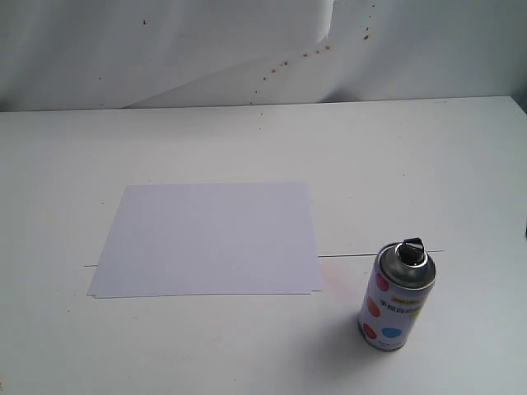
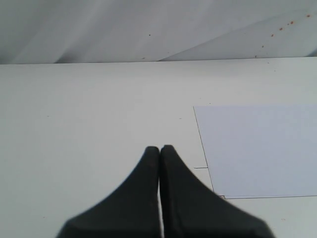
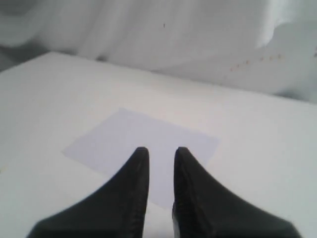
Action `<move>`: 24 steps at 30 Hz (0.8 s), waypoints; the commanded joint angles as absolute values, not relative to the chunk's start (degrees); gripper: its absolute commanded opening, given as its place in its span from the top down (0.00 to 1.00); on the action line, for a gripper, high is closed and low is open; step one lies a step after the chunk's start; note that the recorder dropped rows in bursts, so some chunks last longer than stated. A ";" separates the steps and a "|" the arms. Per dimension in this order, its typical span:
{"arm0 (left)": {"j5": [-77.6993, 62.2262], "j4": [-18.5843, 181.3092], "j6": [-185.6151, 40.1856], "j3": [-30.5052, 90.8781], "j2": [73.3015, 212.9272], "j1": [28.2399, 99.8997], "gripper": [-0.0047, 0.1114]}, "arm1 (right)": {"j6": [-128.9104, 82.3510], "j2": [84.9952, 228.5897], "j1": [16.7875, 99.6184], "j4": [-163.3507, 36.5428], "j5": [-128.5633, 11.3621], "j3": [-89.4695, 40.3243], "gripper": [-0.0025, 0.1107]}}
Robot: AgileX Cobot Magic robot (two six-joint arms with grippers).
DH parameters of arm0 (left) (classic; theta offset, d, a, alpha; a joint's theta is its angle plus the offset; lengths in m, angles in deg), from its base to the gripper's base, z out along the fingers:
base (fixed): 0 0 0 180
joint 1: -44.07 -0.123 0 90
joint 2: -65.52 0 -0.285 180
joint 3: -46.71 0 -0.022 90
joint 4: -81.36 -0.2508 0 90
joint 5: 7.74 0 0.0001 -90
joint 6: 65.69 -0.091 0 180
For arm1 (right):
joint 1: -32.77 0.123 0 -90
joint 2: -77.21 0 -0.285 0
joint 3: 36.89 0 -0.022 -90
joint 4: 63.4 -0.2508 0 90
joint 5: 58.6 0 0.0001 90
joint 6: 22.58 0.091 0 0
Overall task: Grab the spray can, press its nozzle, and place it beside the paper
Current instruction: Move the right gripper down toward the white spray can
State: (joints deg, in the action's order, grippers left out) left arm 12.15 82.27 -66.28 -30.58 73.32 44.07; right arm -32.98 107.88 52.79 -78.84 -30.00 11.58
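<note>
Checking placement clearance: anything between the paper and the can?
No object. In the exterior view only bare table separates the paper and the can, with a thin dark line on it.

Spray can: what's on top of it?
Spray can top: only the black nozzle on its silver dome, no cap. The dome's centre under the nozzle is covered.

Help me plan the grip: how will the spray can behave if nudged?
The spray can stands upright and narrow, so a high push would probably tip it. Being round, it would likely roll once on its side. Its glossy wall may be slippery.
</note>
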 commanded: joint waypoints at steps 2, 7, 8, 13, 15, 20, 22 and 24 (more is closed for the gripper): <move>11.79 82.12 -66.13 -30.51 73.30 44.07 0.96 | -31.55 108.14 55.97 -78.80 -26.23 17.17 0.81; 11.79 82.12 -66.18 -30.51 73.30 44.07 0.96 | -31.55 111.46 61.44 -76.45 -22.46 17.45 0.68; 11.79 82.12 -66.18 -30.51 73.30 44.07 0.96 | -31.55 112.80 62.57 -76.22 -21.59 17.45 0.65; 11.79 82.12 -66.18 -30.51 73.30 44.07 0.96 | -29.34 120.78 65.48 -76.36 -21.54 17.45 0.53; 11.79 82.12 -66.18 -30.51 73.30 44.07 0.96 | -27.86 123.52 65.48 -76.51 -24.35 17.45 0.50; 11.79 82.12 -66.18 -30.51 73.30 44.07 0.96 | -26.26 128.73 65.48 -82.42 -40.19 17.45 0.43; 11.79 82.12 -66.18 -30.51 73.30 44.07 0.96 | -26.26 130.17 65.48 -82.52 -42.30 17.45 0.43; 11.79 82.12 -66.18 -30.51 73.30 44.07 0.96 | -26.26 130.72 65.48 -82.52 -42.30 17.45 0.43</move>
